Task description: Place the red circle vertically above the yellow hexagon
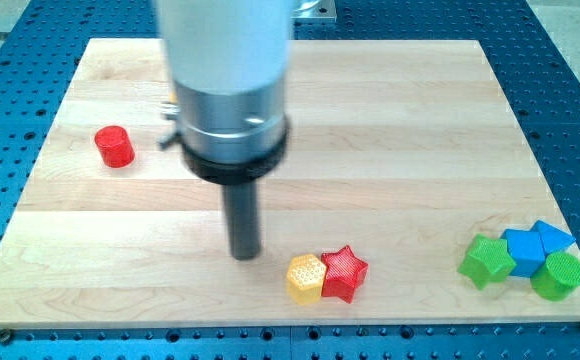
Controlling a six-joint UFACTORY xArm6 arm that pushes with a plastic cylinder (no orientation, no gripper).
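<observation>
The red circle is a short red cylinder at the view's left on the wooden board. The yellow hexagon lies near the board's bottom edge, a little right of centre, touching a red star on its right. My tip is the lower end of the dark rod, down on the board just left of and slightly above the yellow hexagon, with a small gap between them. The tip is far to the right of and below the red circle.
A cluster at the bottom right holds a green star, a blue block, another blue block and a green circle. The arm's large grey body hides the board's upper middle. A small yellowish thing peeks out at its left edge.
</observation>
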